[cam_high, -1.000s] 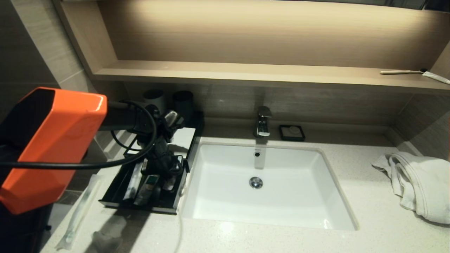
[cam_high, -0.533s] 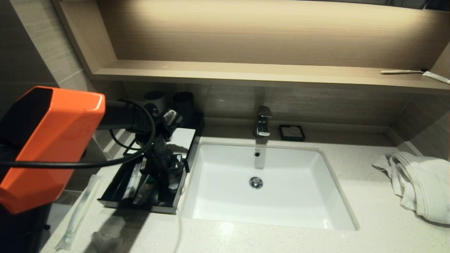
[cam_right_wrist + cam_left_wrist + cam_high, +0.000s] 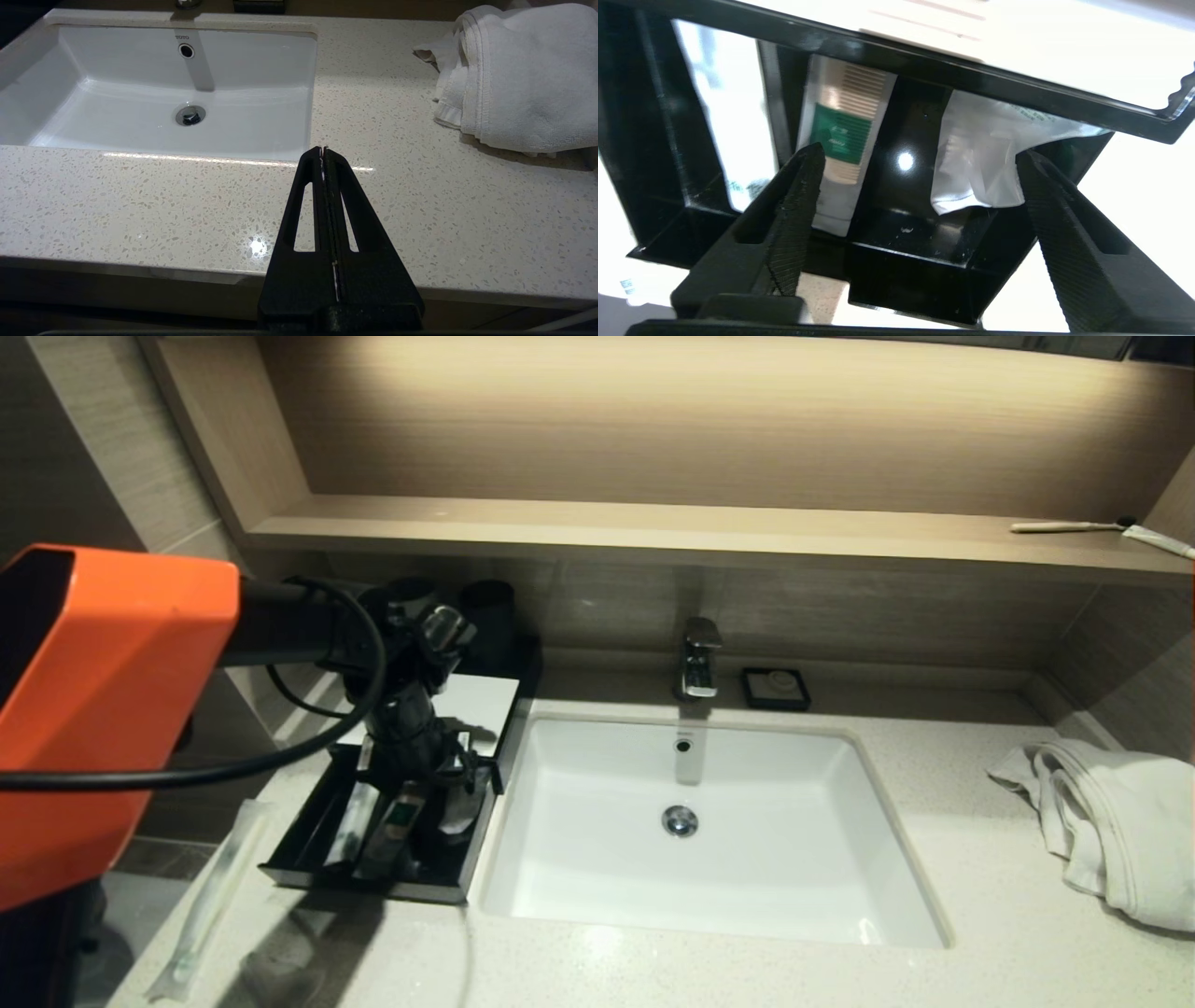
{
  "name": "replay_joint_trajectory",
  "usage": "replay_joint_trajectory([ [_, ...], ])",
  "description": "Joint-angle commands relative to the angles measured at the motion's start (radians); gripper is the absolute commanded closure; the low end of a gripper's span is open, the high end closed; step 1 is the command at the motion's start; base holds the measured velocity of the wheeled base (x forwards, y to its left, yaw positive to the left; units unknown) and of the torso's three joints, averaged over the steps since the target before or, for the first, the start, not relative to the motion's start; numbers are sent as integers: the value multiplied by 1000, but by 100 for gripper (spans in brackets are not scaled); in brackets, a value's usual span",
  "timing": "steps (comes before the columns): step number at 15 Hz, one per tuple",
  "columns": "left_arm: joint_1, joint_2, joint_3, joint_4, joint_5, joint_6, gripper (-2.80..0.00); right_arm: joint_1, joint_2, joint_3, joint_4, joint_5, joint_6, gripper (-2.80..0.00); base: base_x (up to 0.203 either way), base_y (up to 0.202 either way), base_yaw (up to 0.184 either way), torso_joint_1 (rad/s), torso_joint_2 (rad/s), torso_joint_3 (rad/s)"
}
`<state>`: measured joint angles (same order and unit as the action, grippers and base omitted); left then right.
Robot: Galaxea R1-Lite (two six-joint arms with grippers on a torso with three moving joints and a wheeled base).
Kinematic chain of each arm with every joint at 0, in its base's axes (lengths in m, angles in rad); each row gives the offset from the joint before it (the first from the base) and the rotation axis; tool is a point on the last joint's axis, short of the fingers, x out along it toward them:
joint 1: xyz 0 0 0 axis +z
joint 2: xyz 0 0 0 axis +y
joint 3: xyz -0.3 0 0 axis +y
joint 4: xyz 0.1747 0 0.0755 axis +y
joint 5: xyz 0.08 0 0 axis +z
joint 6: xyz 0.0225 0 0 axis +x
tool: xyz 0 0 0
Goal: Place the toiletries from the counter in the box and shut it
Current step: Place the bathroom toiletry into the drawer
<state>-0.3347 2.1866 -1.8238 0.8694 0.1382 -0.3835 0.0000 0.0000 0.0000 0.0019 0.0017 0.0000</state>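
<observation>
A black box (image 3: 308, 859) stands open left of the sink, with its white top lying flat at the back. Inside lie a tube with a green label (image 3: 400, 819) and a white packet (image 3: 457, 817). My left gripper (image 3: 415, 775) hangs open and empty just above the box. In the left wrist view the gripper (image 3: 920, 158) has its fingers spread over the tube (image 3: 843, 135) and the packet (image 3: 985, 158), touching neither. A long wrapped item (image 3: 210, 896) lies on the counter left of the box. My right gripper (image 3: 323, 151) is shut and empty near the counter's front edge.
The white sink (image 3: 560, 896) with its faucet (image 3: 700, 658) is right of the box. A white towel (image 3: 1111, 812) lies at the far right. Two cups (image 3: 485, 607) stand behind the box and a soap dish (image 3: 775, 688) beside the faucet. A shelf (image 3: 653, 527) runs above.
My left arm has risen and drawn back to the left, lifting the gripper a little higher over the box. The things in the box have stayed put.
</observation>
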Motion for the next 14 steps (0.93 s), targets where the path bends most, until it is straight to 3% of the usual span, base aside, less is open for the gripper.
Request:
replay_joint_trajectory([
  [1, 0, -24, 0, 7, 5, -3, -280, 0, 0, 0, 1, 0, 0, 0, 0, 0, 0, 0, 0, 0],
  [9, 0, -183, 18, 9, 35, -11, -280, 0, 0, 0, 0, 0, -1, 0, 0, 0, 0, 0, 0, 0],
  [10, 0, -223, 38, 12, 35, -11, 0, -1, 0, 0, 0, 1, -1, 0, 0, 0, 0, 0, 0, 0],
  [14, 3, -333, 182, 11, 34, -15, 0, 0, 0, 0, 0, 0, -1, 0, 0, 0, 0, 0, 0, 0],
])
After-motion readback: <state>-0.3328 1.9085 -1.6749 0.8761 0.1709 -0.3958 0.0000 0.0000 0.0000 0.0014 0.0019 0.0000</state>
